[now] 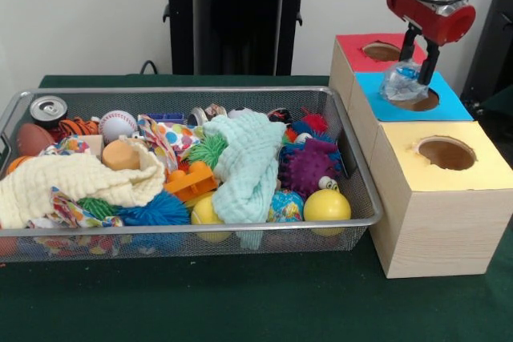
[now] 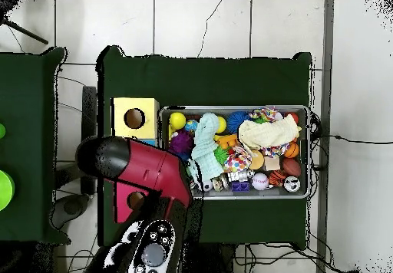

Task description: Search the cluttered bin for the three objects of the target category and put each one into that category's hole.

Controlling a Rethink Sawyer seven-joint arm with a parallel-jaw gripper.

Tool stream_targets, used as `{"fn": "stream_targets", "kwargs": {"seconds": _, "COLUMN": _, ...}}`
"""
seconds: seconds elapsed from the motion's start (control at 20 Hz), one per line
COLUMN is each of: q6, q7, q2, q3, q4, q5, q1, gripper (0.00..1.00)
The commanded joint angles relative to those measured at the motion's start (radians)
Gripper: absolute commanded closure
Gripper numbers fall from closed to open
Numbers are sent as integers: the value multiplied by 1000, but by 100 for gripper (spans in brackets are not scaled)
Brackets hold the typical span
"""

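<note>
From the front I've got the gripper [image 1: 418, 55] clamped on a crumpled clear plastic bottle [image 1: 401, 83], right over the blue box's hole [image 1: 418, 101]. The wire bin [image 1: 353, 167] sits beside, crammed. Overhead, the red arm [image 2: 150, 170] hides that box; the yellow box [image 2: 135, 117] shows.

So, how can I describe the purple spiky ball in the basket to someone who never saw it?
Start at the wire mesh basket and go to its end nearest the wooden boxes. There, beside the pale mint cloth and behind a yellow ball, sits the purple spiky ball. It is the only purple thing with spikes.
</note>
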Motion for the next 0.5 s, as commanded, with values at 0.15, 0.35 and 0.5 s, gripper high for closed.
{"fn": "stream_targets", "kwargs": {"seconds": 0.15, "q6": -21, "q7": 219, "q2": 46, "q3": 96, "q4": 65, "q5": 51, "q1": -1, "gripper": 100}}
{"fn": "stream_targets", "kwargs": {"seconds": 0.35, "q6": -22, "q7": 234, "q2": 40, "q3": 99, "q4": 84, "q5": 69, "q1": 9, "gripper": 100}}
{"fn": "stream_targets", "kwargs": {"seconds": 0.5, "q6": -20, "q7": 244, "q2": 34, "q3": 99, "q4": 98, "q5": 82, "q1": 16, "gripper": 100}}
